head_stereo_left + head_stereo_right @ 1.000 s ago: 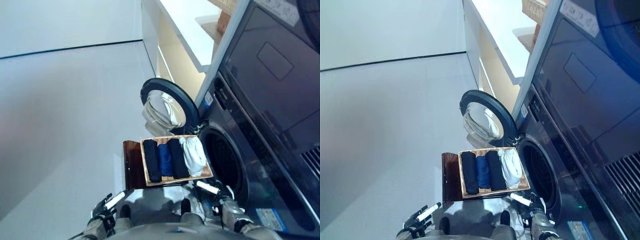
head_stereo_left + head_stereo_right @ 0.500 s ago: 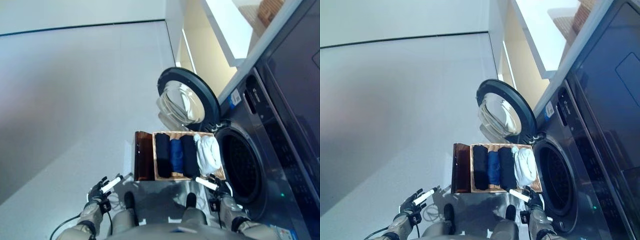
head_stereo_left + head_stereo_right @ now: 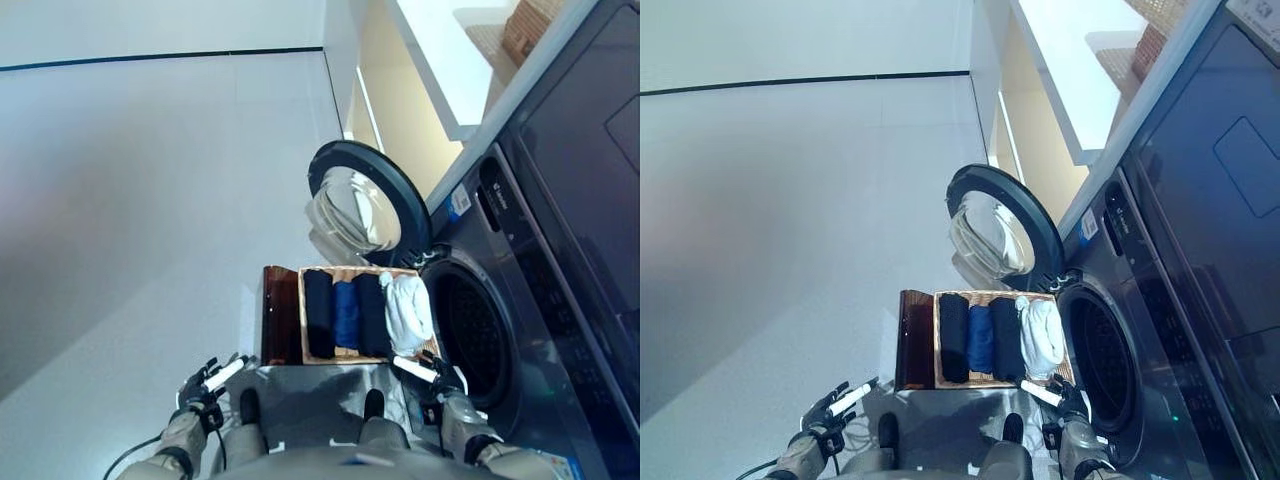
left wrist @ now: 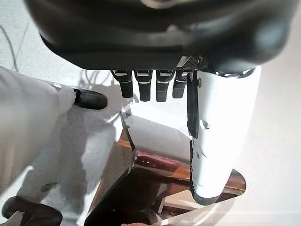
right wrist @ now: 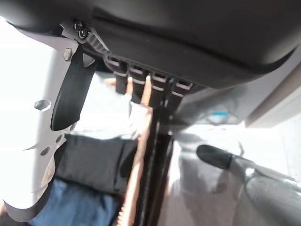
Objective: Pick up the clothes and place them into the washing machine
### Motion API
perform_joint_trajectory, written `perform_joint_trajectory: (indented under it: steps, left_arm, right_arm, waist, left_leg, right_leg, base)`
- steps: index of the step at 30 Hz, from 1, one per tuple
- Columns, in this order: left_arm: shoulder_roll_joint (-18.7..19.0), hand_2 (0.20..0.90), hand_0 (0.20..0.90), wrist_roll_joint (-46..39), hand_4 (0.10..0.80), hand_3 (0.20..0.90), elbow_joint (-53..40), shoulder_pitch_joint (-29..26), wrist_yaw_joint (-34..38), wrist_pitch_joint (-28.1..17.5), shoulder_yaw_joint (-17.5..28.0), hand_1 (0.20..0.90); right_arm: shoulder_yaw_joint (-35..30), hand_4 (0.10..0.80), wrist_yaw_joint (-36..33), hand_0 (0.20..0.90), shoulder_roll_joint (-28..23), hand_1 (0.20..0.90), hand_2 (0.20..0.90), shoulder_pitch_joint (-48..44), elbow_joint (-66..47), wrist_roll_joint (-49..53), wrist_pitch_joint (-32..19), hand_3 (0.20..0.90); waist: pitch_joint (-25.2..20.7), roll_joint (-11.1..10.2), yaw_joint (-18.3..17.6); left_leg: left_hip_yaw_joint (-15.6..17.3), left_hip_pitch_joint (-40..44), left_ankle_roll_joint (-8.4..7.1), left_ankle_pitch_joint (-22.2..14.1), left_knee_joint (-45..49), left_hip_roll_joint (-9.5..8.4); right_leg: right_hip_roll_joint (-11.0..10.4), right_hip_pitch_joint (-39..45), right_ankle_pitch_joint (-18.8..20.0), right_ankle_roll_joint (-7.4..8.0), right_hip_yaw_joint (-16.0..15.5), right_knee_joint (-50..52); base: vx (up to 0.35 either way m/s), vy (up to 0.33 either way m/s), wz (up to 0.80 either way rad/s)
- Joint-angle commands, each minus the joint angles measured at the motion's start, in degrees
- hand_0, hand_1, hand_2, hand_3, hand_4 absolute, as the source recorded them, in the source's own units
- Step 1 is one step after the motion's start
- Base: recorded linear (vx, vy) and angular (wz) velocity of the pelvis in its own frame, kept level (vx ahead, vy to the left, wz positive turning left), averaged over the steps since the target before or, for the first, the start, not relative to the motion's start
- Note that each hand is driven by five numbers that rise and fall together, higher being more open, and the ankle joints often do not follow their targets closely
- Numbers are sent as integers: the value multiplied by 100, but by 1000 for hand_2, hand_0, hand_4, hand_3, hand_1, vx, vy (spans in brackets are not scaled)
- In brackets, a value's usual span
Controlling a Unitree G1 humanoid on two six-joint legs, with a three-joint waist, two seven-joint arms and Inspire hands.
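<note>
While I look down through my left eye, the rolled clothes, dark, blue and white (image 3: pixel 365 312), lie in a shallow wicker tray (image 3: pixel 350 356) beside the dark washing machine's open round drum (image 3: pixel 472 338). My left wrist view shows my left hand (image 4: pixel 155 87) empty, fingers straight. My right wrist view shows my right hand (image 5: pixel 141 82) relaxed, empty, above the tray. Soft, light cloth; I'd pinch the white roll mid-length.
</note>
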Motion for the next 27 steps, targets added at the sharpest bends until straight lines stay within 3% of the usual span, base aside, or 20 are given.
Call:
perform_joint_trajectory:
  steps: [1,2,4,5,6,8,12,20,21,27]
  left_arm:
    - [201,900,900,75,800,900,96,-307,35,-254,296,900]
    - [200,900,900,35,800,900,9,-369,21,-277,252,900]
    - [188,900,900,23,800,900,6,-411,17,-264,236,900]
    - [168,900,900,-3,800,900,10,-446,20,-264,214,900]
    - [117,900,900,-15,800,900,64,-446,16,-241,186,900]
    - [92,900,900,17,800,900,124,-462,-8,-233,136,900]
    - [113,900,900,67,800,900,24,-463,-9,-292,26,900]
    - [169,900,900,207,800,900,80,-414,23,-307,52,900]
    - [183,900,900,193,800,900,84,-368,36,-309,134,900]
    - [245,900,900,10,800,900,145,-544,196,-340,322,900]
  right_arm:
    - [79,800,-13,900,-210,900,900,-168,-81,-173,-274,900]
    - [114,800,-6,900,-264,900,900,-176,-146,-161,-305,900]
    - [85,800,-6,900,-276,900,900,-190,-125,-154,-308,900]
    - [53,800,-32,900,-312,900,900,-208,-58,-148,-307,900]
    - [-17,800,-82,900,-380,900,900,-203,31,-148,-295,900]
    - [-175,800,-101,900,-390,900,900,-173,57,-105,-280,900]
    - [-220,800,-127,900,-395,900,900,-196,85,-94,-255,900]
    - [-346,800,-151,900,-384,900,900,-192,215,-149,-222,900]
    - [-345,800,-207,900,-401,900,900,-224,251,-280,-208,900]
    - [-293,800,-632,900,-631,900,900,-717,316,-632,-121,900]
  waist:
    - [-78,-8,142]
    - [89,-44,292]
    - [118,-65,255]
    - [129,-63,278]
    - [96,22,268]
    - [64,83,180]
    - [44,151,195]
    - [9,108,245]
    - [2,61,334]
    - [84,-37,337]
  left_leg:
    - [-463,256,-351,-75,879,566]
    - [-1029,-174,-343,136,1478,245]
    - [-1018,-321,-322,57,1410,199]
    - [-1073,-452,-286,-81,1108,85]
    - [-1005,-546,-230,34,581,86]
    - [-738,-456,-178,-73,559,30]
    - [-617,-243,-40,-111,237,-136]
    - [-404,18,53,-250,121,-193]
    - [-289,74,44,-303,149,-155]
    - [-302,21,-38,-198,47,-53]
  right_leg:
    - [72,-399,251,-233,177,321]
    - [100,-345,244,-315,230,316]
    - [51,-312,217,-310,169,302]
    - [27,-300,186,-281,172,290]
    - [44,-270,142,-246,197,296]
    - [-60,-218,146,-201,281,342]
    - [-245,-216,269,-98,316,299]
    - [-455,-157,493,57,296,197]
    - [-494,-139,586,105,43,126]
    - [-493,-168,596,133,-67,68]
  base:
    - [-46,-58,-26]
    - [-73,-59,-22]
    - [-28,-27,-2]
    - [83,74,13]
    - [139,149,25]
    - [101,151,22]
    - [41,108,-5]
    - [41,43,-6]
    - [42,-22,-27]
    - [-5,-12,-19]
